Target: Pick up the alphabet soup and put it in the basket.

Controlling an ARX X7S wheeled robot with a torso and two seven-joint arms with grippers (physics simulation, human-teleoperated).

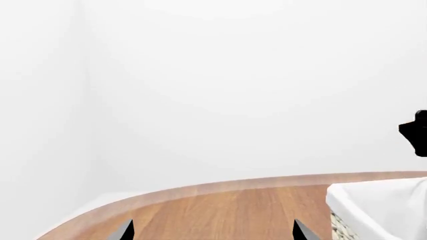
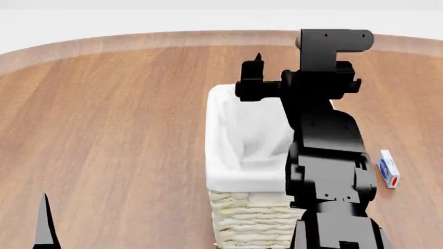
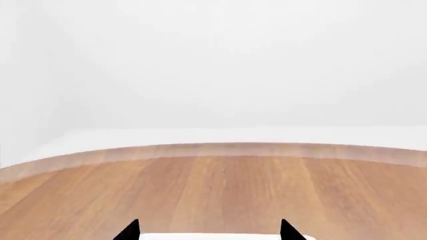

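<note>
The big round wooden table (image 2: pixel 124 129) fills most of the head view. Its top is smooth brown wood with long grain lines and a paler curved edge.

On it stands the tall cream woven wicker basket (image 2: pixel 246 218). It has a box shape with bumpy woven sides, and a soft white cloth liner (image 2: pixel 242 140) folds over its rim. The part of the inside that shows is only white cloth — the right arm hides the rest.

That black right arm (image 2: pixel 329 155), made of blocky, hard-edged parts, reaches over the right side of the basket. The right gripper (image 3: pixel 208 231) is above the far end of the basket. In the right wrist view its two pointed black fingertips (image 3: pixel 130 231) stand wide apart with nothing between them, right over the white rim.

The left gripper (image 1: pixel 212 230) is low at the near left of the table, well apart from the basket. Its two tips are spread wide too, and hold nothing.

A small flat white box with blue and red print (image 2: pixel 389 168) lies on the table just right of the arm.

The alphabet soup can does not show in any view; it may be inside the basket behind the arm, but I cannot tell.
</note>
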